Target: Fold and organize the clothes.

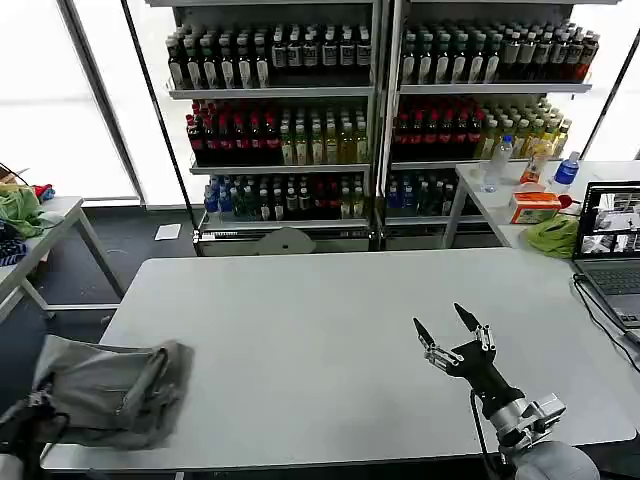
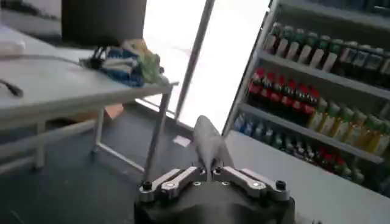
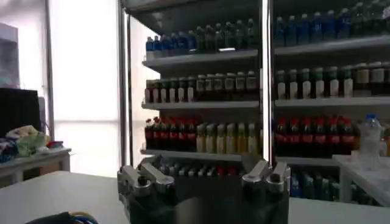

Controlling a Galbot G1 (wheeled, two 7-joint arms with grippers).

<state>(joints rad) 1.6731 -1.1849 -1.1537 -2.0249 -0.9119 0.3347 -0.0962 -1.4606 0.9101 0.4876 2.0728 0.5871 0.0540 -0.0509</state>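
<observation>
Gripping soft, limp grey shirt [image 1: 115,390] at table [image 1: 320,330] edge, left hand [image 2: 212,176] clamped on fabric; right hand [image 1: 455,335] splayed apart.

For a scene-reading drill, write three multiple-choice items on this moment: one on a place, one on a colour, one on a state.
1. Where does the crumpled grey cotton shirt lie on the white rectangular table?
A. near left corner
B. centre
C. far right corner

2. What colour is the cloth beside the open laptop?
A. red
B. green
C. blue

3. How is the right hand?
A. shut on the shirt
B. open, holding nothing
C. shut on a bottle

Key: A, it lies bunched at that edge by the left hand; B, the bright green cloth; C is wrong, B: fingers spread above bare table.
</observation>
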